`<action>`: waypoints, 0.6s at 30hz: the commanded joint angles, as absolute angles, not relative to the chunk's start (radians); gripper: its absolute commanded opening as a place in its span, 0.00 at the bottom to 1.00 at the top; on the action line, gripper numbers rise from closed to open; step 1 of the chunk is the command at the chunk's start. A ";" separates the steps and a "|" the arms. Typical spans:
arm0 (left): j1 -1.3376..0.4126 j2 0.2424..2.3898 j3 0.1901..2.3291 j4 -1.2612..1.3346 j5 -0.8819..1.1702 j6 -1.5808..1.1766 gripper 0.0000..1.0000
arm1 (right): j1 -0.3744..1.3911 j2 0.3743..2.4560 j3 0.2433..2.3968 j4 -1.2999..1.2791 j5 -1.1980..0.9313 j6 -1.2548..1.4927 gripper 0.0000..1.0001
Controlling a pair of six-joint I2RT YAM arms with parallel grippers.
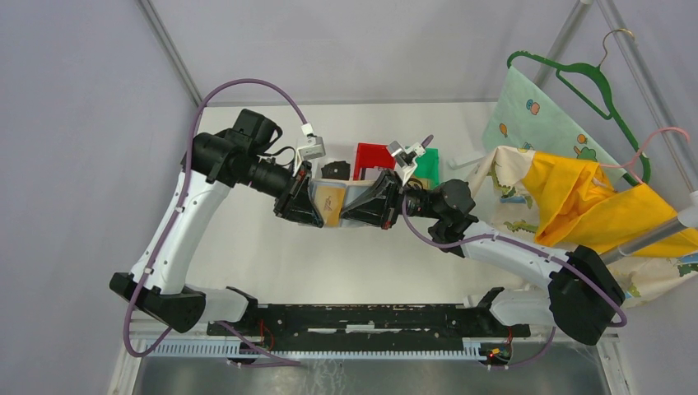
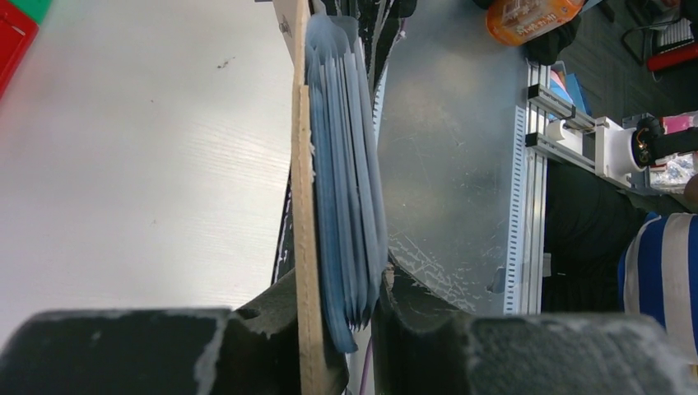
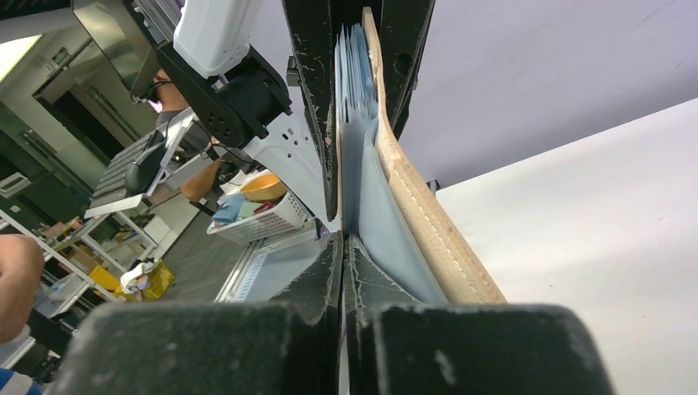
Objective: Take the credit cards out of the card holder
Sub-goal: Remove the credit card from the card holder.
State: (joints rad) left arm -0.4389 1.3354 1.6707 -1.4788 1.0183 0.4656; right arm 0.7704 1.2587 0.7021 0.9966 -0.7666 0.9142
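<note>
The card holder [image 1: 331, 203] is held above the counter [image 1: 272, 255], between the 2 arms. The left end effector [image 2: 336, 288] pinches its tan cover together with the blue-grey leaves. The right end effector [image 3: 343, 247] is pressed together on 1 thin blue-grey inner leaf.

One card holder [image 1: 331, 200]; two tools [image 1: 319, 204] [image 1: 346, 206]; two hangers [image 1: 543, 59] [image 1: 658, 133]; two coloured bins [image 1: 372, 155] [image 1: 428, 164].

- Card holder [image 1: 332, 204]: in the top view, both ends are covered by the left tool [image 1: 313, 216] and the right tool [image 1: 350, 216].
- Credit cards: not distinguishable; the blue-grey sleeves [image 2: 346, 189] are seen edge-on and face-on.
- Holder's lower end: cut off by the bottom edge of the left wrist view.
</note>
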 commanded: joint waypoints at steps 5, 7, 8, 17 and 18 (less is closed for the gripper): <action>-0.445 1.332 1.678 -1.459 1.052 0.450 0.08 | 0.770 1.265 0.702 1.058 -0.730 0.937 0.36; -0.445 1.337 1.666 -1.442 1.041 0.422 0.12 | 0.774 1.277 0.716 1.059 -0.717 0.948 0.41; -0.446 1.339 1.665 -1.438 1.038 0.421 0.15 | 0.776 1.287 0.728 1.052 -0.718 0.947 0.42; -0.445 1.311 1.660 -1.377 1.004 0.389 0.35 | 0.825 1.307 0.782 0.874 -0.575 0.828 0.39; -0.445 1.308 1.657 -1.380 1.012 0.404 0.36 | 0.831 1.310 0.780 0.880 -0.558 0.827 0.37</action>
State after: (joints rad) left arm -0.4320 1.3373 1.6455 -1.4418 0.9226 0.4210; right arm 0.8001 1.2953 0.7319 0.9070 -0.6880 0.8879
